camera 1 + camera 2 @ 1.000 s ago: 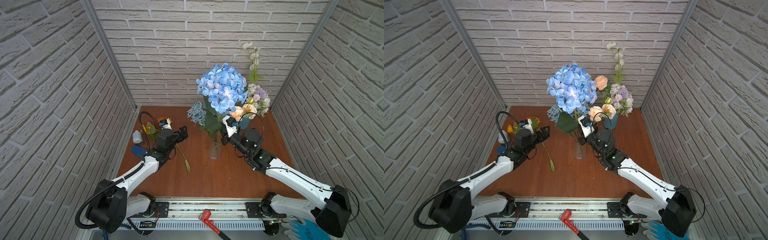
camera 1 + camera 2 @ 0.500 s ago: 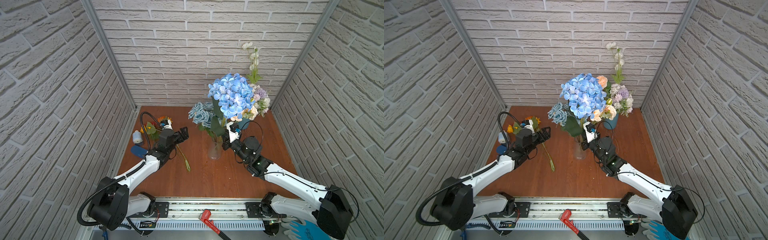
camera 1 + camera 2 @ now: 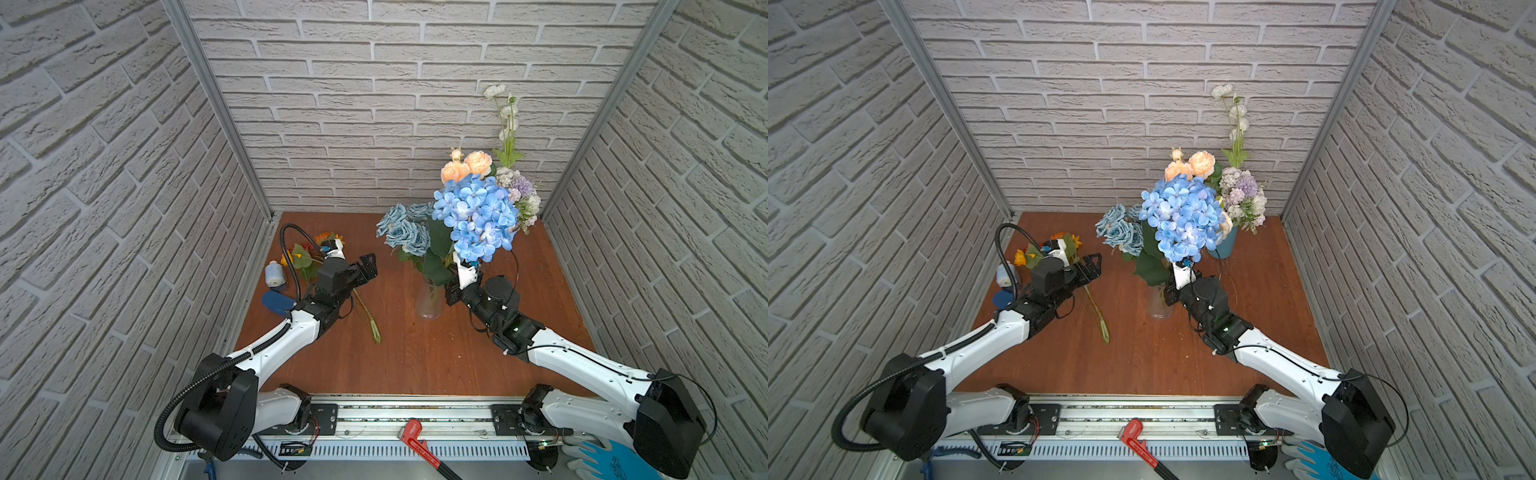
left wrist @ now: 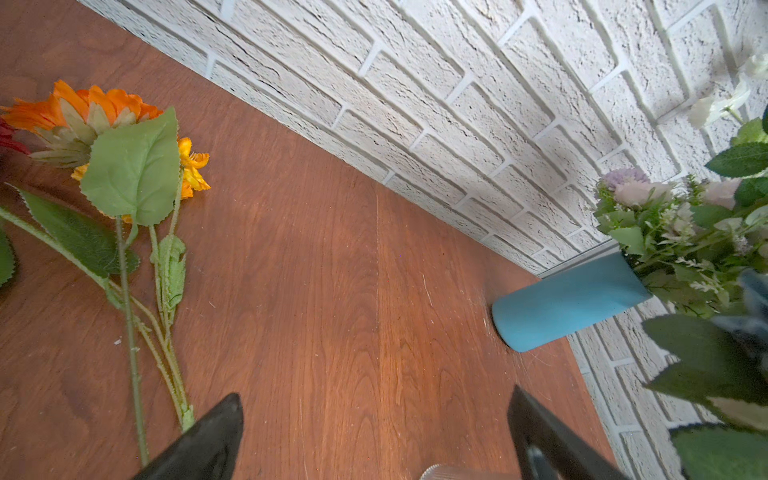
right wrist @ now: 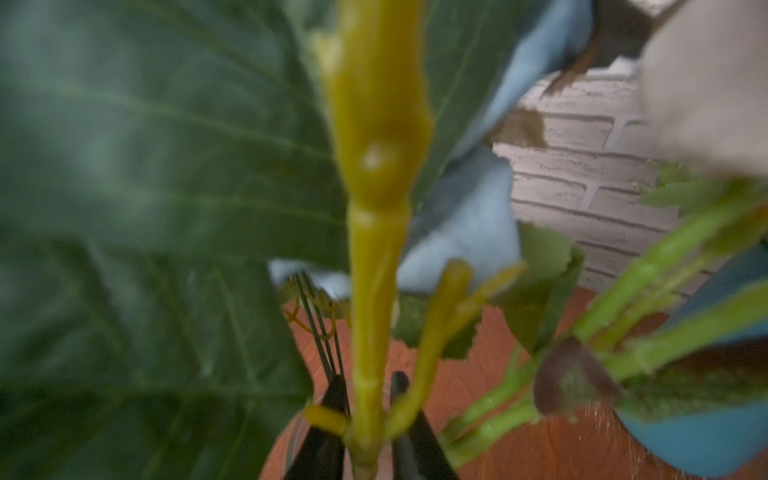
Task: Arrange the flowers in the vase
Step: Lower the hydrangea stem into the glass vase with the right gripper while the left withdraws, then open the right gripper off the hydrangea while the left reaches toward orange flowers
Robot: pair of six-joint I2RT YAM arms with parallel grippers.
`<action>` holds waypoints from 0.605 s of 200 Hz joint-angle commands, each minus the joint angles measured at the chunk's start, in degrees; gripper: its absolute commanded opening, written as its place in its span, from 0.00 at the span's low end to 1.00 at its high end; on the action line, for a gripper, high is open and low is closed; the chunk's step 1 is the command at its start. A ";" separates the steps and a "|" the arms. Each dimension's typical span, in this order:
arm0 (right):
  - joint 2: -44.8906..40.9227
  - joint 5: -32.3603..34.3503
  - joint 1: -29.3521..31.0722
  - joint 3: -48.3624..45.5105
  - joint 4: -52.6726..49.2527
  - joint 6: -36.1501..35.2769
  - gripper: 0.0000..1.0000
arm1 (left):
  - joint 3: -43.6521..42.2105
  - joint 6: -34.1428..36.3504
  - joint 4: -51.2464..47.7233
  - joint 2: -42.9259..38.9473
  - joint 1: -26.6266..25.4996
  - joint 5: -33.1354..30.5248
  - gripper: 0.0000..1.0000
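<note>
A clear glass vase [image 3: 430, 301] [image 3: 1158, 303] stands mid-table and holds dusty-blue roses [image 3: 403, 232] and the blue hydrangea [image 3: 478, 220] [image 3: 1183, 220]. My right gripper [image 3: 451, 291] [image 5: 368, 395] is at the vase's rim. Its jaws are slightly parted on either side of the hydrangea's yellow-green stem [image 5: 374, 249], with a thin gap showing. My left gripper [image 3: 368, 266] [image 4: 374, 415] hovers wide open and holds nothing. Beside it, orange and red sunflowers [image 3: 307, 253] [image 4: 91, 112] lie flat on the table. Peach roses [image 3: 465, 166], lilac clusters [image 3: 519, 195] and white buds [image 3: 505, 112] stand behind in a blue vase [image 3: 1223, 245] [image 4: 569, 301].
Brick walls close in the wooden table [image 3: 415, 353] on three sides. A pale blue spool [image 3: 274, 274] and a dark blue object [image 3: 276, 303] lie by the left wall. At the front rail lie a red wrench [image 3: 415, 436] and a blue glove [image 3: 602, 457].
The hydrangea has swung right and sunk lower into the glass vase. My right gripper followed it down and its jaws have parted a little. The left arm has stayed put.
</note>
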 commanded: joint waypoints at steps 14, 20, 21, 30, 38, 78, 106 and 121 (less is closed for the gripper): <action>-1.46 -1.48 -0.17 3.27 -5.54 1.38 0.32 | 0.00 -0.40 2.29 -0.49 0.28 -0.26 0.98; -1.65 -1.50 -0.17 3.74 -6.66 1.24 0.33 | -0.04 -0.40 2.27 -0.52 0.25 -0.31 0.98; -1.68 -1.51 -0.21 3.77 -6.83 1.23 0.34 | -0.03 -0.40 2.27 -0.55 0.27 -0.31 0.98; -2.02 -1.80 -0.17 4.15 -8.19 1.31 0.35 | -0.05 -0.40 2.27 -0.64 0.29 -0.33 0.98; -2.37 -1.92 -0.17 4.61 -9.44 1.51 0.36 | -0.03 -0.40 2.27 -0.62 0.29 -0.46 0.98; -3.45 -2.35 -0.17 8.10 -18.37 2.54 0.43 | 0.24 -0.31 2.27 -0.40 0.28 -0.48 0.98; -4.60 -2.78 -0.17 10.27 -25.12 3.28 0.50 | 0.67 0.04 1.60 -0.56 0.44 -0.80 0.98; -5.37 -2.80 -0.17 11.58 -29.04 3.92 0.54 | 0.85 0.22 1.19 -0.71 0.72 -1.00 0.98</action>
